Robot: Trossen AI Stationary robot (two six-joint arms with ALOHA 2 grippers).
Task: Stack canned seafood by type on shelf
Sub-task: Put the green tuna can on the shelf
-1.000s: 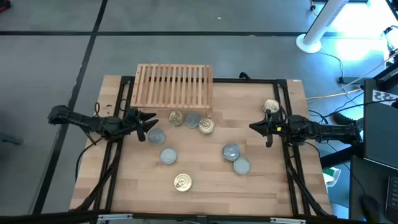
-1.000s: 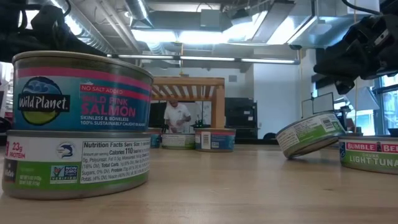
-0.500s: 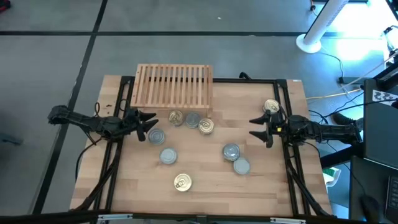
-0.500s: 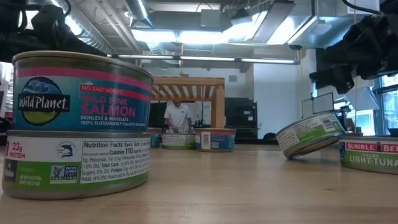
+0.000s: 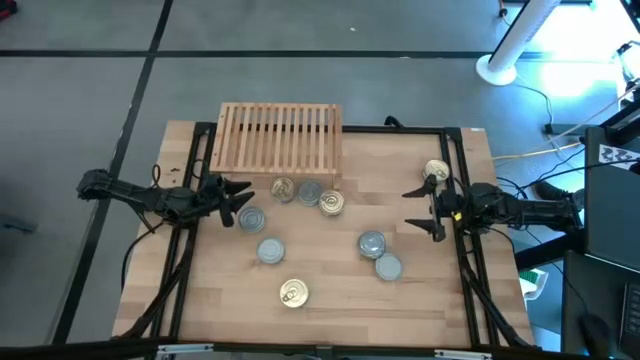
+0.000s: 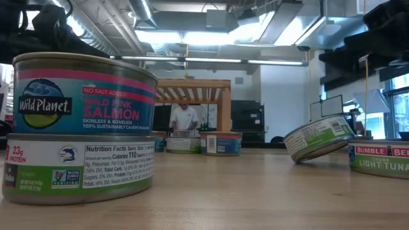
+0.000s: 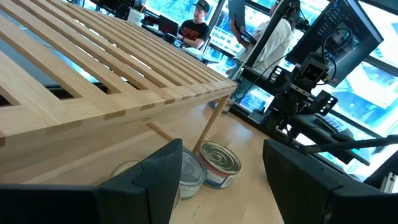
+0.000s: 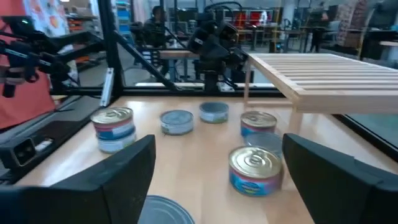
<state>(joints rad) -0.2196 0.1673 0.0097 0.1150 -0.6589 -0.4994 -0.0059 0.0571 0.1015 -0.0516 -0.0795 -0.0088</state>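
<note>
The cans lie scattered on the wooden table in front of the slatted wooden shelf (image 5: 280,138). Three, gold (image 5: 283,188), silver (image 5: 309,192) and gold (image 5: 332,204), sit by its near edge. Silver ones (image 5: 250,218) (image 5: 271,251) lie left of the middle, and a gold one (image 5: 293,292) sits near the front. A silver-lidded can (image 5: 372,243) stands at centre right with another (image 5: 388,266) beside it. A gold can (image 5: 436,172) rests at the right. My left gripper (image 5: 235,200) is open at the left. My right gripper (image 5: 420,211) is open at the right. Neither holds anything.
In the low view a salmon can stands on a second can (image 6: 83,128) close to the camera, and a tilted can (image 6: 318,137) rests with one edge raised. Black frame rails (image 5: 470,270) run along both table sides. A person (image 6: 184,118) stands in the room behind.
My right gripper has opened from shut to wide and rolled about its own axis, staying at the table's right side. The cans and my left gripper have kept still.
</note>
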